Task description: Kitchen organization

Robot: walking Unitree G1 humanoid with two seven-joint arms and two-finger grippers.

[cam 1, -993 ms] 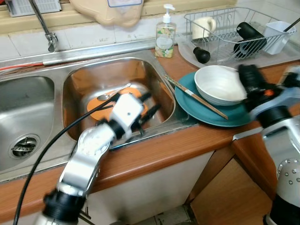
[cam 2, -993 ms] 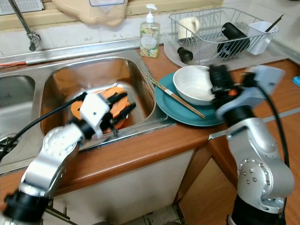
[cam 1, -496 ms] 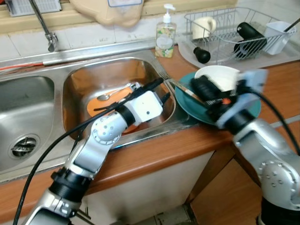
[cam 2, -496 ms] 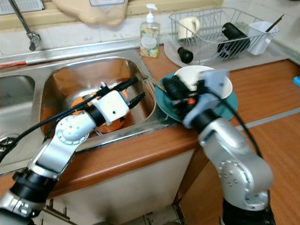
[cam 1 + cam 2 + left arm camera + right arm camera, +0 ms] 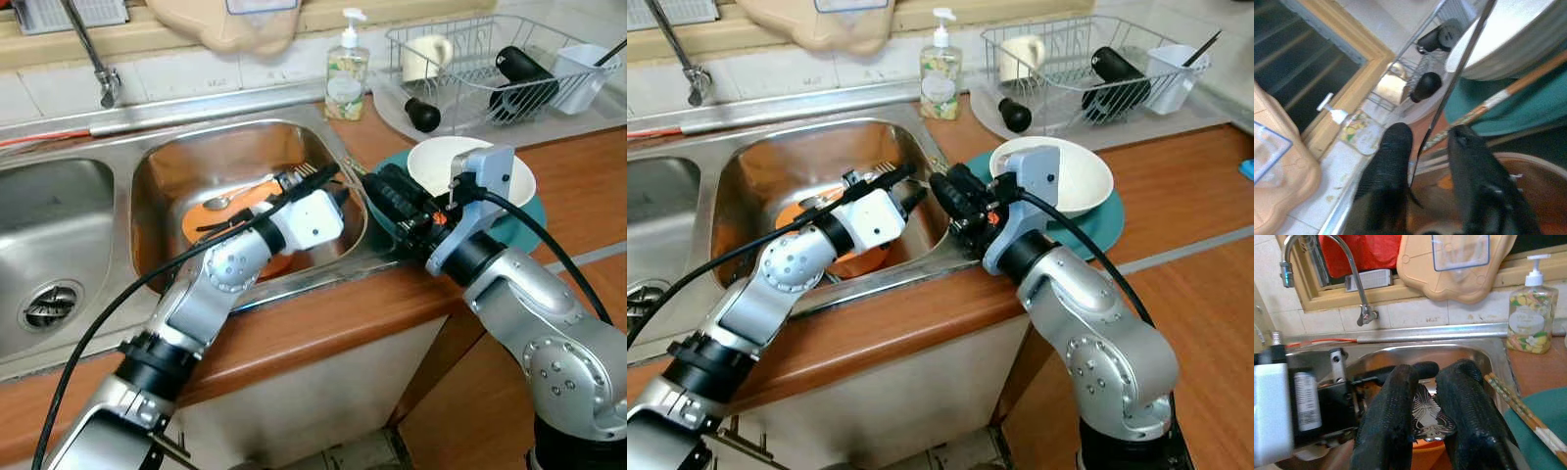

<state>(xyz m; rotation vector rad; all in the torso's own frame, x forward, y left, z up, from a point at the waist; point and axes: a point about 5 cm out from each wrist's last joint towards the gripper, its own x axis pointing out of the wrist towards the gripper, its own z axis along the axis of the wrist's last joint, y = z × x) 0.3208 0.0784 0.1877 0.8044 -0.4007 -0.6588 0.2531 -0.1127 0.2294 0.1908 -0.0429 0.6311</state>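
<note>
**Change since the earlier frames.** The right gripper (image 5: 384, 196) has swung left from the white bowl (image 5: 436, 166). The left gripper (image 5: 338, 188) has shifted a little over the basin. The two now meet over the right rim of the sink (image 5: 235, 132).

**Near.** The countertop (image 5: 343, 313) is smooth orange-brown wood with a rounded edge.

**Middle.** The fork (image 5: 1426, 418) is thin bright metal. Its tines lie toward the left wrist and its embossed handle points right.
- The left gripper is open around the slim shank.
- The right gripper's black textured fingers (image 5: 1396, 421) lie against both edges of the flared handle end, and appear closed on it.

**Step in hand, as judged:** a handover.
- The left gripper should be closed firmly on the slim shank before the right lets go, because polished steel slips easily.
- The fork should stay level and be drawn off along its length, clear of the chopsticks (image 5: 1520, 406).

**Beyond.**
- A flat orange plate (image 5: 211, 220) and a spoon (image 5: 240, 193) lie in the steel basin.
- To the right, the glossy bowl sits on a teal plate (image 5: 529, 211).

**Far.** A clear soap bottle (image 5: 345, 73) and a wire dish rack (image 5: 441, 24) stand at the back.
</note>
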